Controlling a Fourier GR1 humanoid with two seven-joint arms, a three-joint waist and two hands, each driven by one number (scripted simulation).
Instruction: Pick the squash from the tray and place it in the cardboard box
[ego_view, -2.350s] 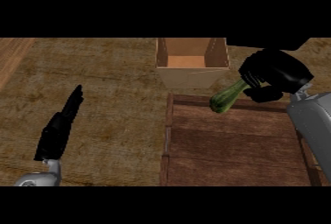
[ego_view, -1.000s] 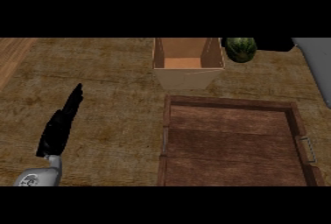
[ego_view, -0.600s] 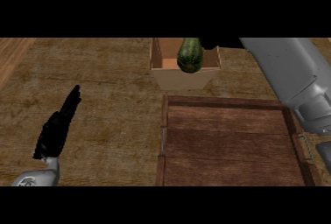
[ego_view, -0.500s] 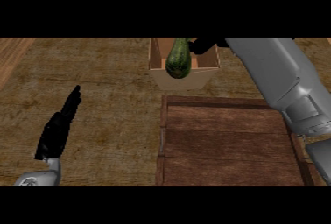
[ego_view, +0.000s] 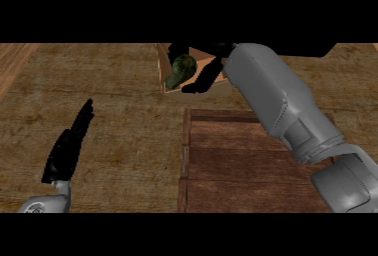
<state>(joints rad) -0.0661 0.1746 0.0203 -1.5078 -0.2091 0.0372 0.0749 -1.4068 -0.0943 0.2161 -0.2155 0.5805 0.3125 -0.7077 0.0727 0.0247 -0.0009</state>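
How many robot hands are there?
2. The left hand rests open over the counter at the left. The right hand is at the top, open over the squash in the box.

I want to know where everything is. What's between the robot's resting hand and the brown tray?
In the head view, only bare wooden counter lies between the left hand and the tray.

Dim, even light; no glare; bright orange-tan inside cardboard box (ego_view: 193, 70).
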